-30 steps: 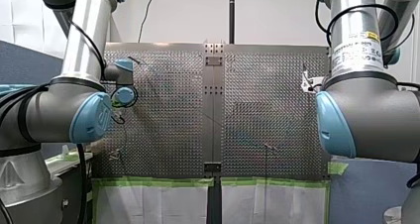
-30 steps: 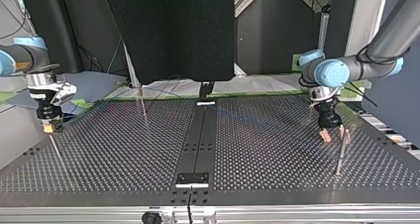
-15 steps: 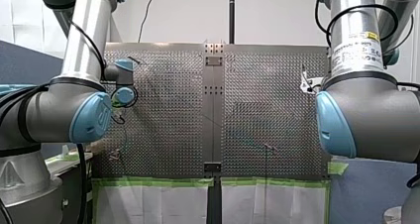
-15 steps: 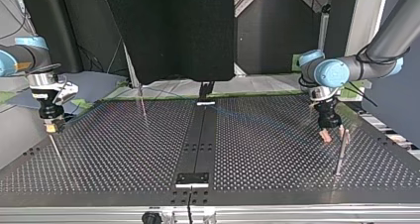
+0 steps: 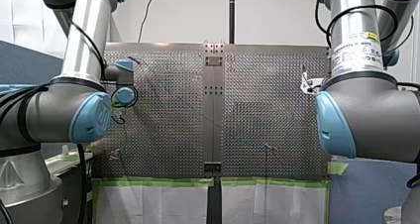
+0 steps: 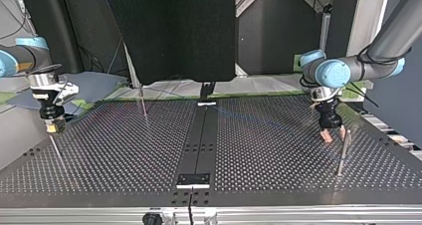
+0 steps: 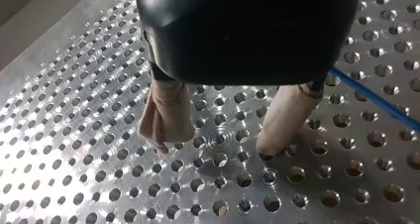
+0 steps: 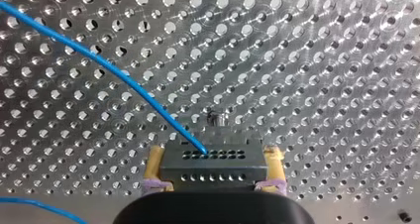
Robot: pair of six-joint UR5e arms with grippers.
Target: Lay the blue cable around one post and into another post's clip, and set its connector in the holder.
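Note:
In the right wrist view my right gripper point(image 8: 212, 184) is shut on a grey connector point(image 8: 212, 162), with a yellow pad point(image 8: 154, 167) on each side. The blue cable point(image 8: 99, 60) runs out of the connector's face and across the perforated plate. A small post point(image 8: 214, 118) stands just ahead of it. At the top view's left this gripper point(image 6: 51, 128) hangs just above the plate. My left gripper point(image 7: 218, 144) stands open close over the plate, with nothing between its beige fingers point(image 7: 168, 112). The cable point(image 7: 371, 97) passes beside one finger. At the top view's right that gripper point(image 6: 331, 135) is next to a thin post point(image 6: 342, 153).
Another thin post point(image 6: 143, 103) stands toward the top view's back left. A black block point(image 6: 194, 180) sits on the dark centre strip near that view's front edge, and a small white piece point(image 6: 206, 104) at the strip's far end. The perforated table point(image 6: 114, 150) spreads wide between the arms.
My right gripper has edged slightly down. My left arm has not visibly moved.

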